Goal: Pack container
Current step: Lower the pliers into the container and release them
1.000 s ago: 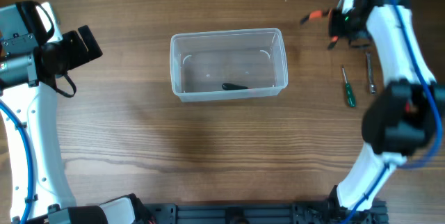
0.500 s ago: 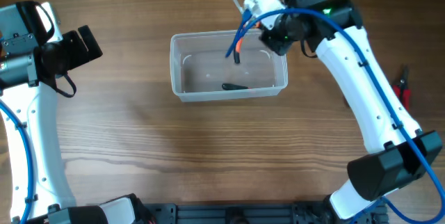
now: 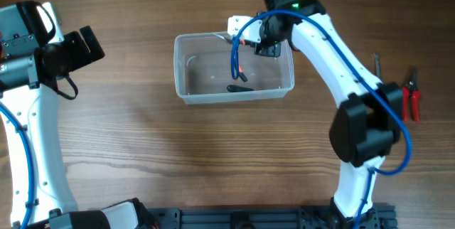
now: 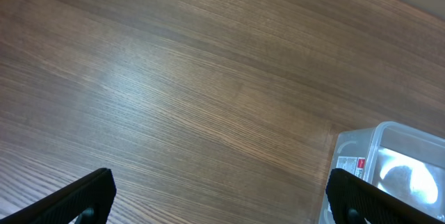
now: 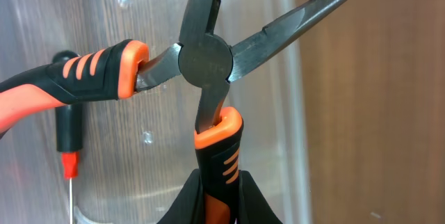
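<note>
Pliers [image 5: 205, 60] clamped in right fingers [image 5: 182, 206] over container [image 3: 182, 95]; left fingers [image 4: 83, 196] apart; container's sticker [image 4: 350, 165] unreadable

— Where are the pliers [image 5: 205, 60]?
— Clamped in your right gripper [image 5: 217, 189] by one handle; the other handle splays off to its left. The container [image 3: 179, 69] lies right under them.
— Anything in it?
— A small tool [image 3: 239, 88] on its floor, close beneath that gripper.
— And elsewhere?
— Cutters [image 3: 411, 101] lie on the table [image 3: 142, 151], well off to that gripper's right. The container stands well to the right of your left gripper [image 3: 91, 46].
</note>
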Controlling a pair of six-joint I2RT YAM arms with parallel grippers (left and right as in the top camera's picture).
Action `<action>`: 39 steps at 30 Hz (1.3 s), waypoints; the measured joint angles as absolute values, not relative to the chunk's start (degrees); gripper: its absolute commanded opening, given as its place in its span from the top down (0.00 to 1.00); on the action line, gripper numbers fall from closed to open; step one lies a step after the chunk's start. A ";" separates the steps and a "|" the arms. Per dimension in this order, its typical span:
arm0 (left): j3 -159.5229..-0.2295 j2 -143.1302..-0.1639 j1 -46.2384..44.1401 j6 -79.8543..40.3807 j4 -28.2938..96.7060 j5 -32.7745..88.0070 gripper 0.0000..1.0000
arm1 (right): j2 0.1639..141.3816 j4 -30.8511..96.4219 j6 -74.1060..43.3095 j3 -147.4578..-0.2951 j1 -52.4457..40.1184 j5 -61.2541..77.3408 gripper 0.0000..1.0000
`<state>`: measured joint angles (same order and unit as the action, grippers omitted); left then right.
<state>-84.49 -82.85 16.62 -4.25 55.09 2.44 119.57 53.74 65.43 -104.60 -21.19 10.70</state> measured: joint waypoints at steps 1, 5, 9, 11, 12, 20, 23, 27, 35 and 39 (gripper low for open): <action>-84.49 -82.85 16.62 -4.25 55.09 2.44 0.00 | 120.03 53.74 65.43 -104.60 -21.19 10.70 0.96; -84.49 -82.85 16.62 -4.25 55.11 2.44 0.00 | 123.37 54.41 65.47 -104.49 -21.58 10.72 0.96; -84.49 -82.85 16.62 -4.25 55.09 2.44 0.00 | 123.85 54.76 65.47 -104.47 -22.55 10.90 0.96; -84.49 -82.85 16.62 -4.25 55.09 2.44 0.00 | 124.18 56.12 65.47 -104.47 -22.85 12.05 0.96; -84.49 -82.85 16.62 -4.25 55.09 2.44 0.00 | 124.46 56.47 65.49 -104.47 -22.85 12.29 0.96; -84.49 -82.85 16.62 -4.25 55.11 2.44 0.00 | 127.74 58.28 65.21 -104.38 -22.85 13.41 0.62; -84.49 -82.85 16.62 -4.25 55.11 2.44 0.00 | 127.74 57.45 62.89 -104.38 -22.85 13.76 0.55; -84.49 -82.85 16.62 -4.27 55.11 2.44 0.00 | 127.70 57.39 56.95 -104.44 -22.85 13.41 0.58; -84.49 -82.85 16.62 -4.25 55.09 2.44 0.00 | 111.37 62.13 23.46 -112.99 -21.80 1.39 0.07; -84.49 -82.85 16.62 -4.25 55.09 2.46 0.00 | 97.71 67.61 11.20 -115.74 -12.10 -5.21 0.00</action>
